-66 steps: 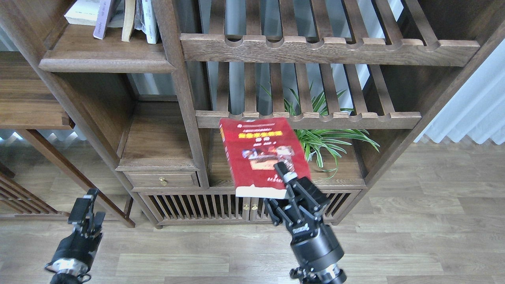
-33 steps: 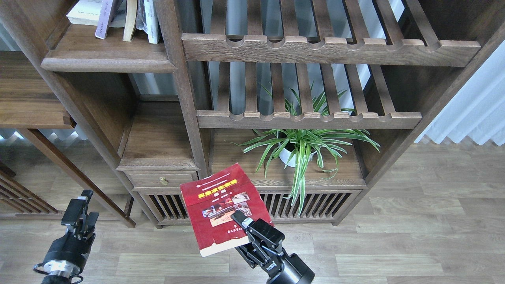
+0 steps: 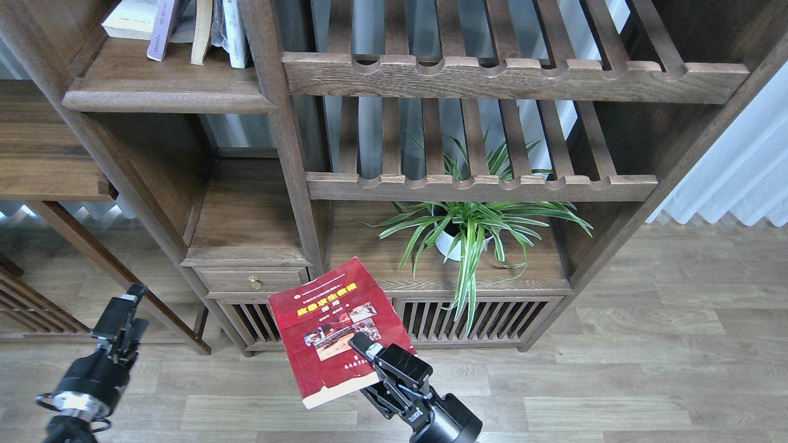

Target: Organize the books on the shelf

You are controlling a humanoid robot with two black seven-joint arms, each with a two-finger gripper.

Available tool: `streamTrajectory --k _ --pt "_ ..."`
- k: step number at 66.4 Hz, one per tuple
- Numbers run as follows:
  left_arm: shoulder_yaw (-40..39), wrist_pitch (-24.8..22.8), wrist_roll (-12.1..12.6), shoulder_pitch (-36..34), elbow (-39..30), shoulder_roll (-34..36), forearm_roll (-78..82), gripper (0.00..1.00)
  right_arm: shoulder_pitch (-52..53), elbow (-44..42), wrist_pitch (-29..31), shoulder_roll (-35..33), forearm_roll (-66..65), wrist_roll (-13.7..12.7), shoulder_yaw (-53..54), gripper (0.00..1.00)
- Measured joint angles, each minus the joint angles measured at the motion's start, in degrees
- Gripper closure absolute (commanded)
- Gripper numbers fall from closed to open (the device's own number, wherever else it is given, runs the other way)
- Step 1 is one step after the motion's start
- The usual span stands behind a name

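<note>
Red book [image 3: 335,326] is sitting clamped in the right fingers [image 3: 369,354], now pulled low, away from the plant shelf [image 3: 394,271]; left fingers [image 3: 120,307] unclear

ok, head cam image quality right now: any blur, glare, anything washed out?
Head view: sharp overall, red book crisp with title blocks resolved though too small to read; right end effector clamped on it, unblurred. Curtain at right edge bright, nearly washed out. Left end effector dark, fingers hard to separate.
</note>
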Motion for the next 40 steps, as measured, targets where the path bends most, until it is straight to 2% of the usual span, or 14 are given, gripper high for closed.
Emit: streamTrajectory --k 15,24,40 --pt "6.0 0.0 2.6 0.6 -9.2 5.2 -7.6 0.00 3.1 -2.3 0.0 0.0 0.1 -0.3 -0.2 0.90" --pt "9.3 0.0 2.9 0.8 -12.9 6.4 -11.9 0.01 5.4 -3.7 0.0 0.0 0.3 -0.3 -0.2 0.90" --pt "10.6 0.0 2.9 0.4 -16.5 6.2 -20.0 0.02 8.7 -4.8 0.0 0.0 2.1 -0.3 -0.2 0.89"
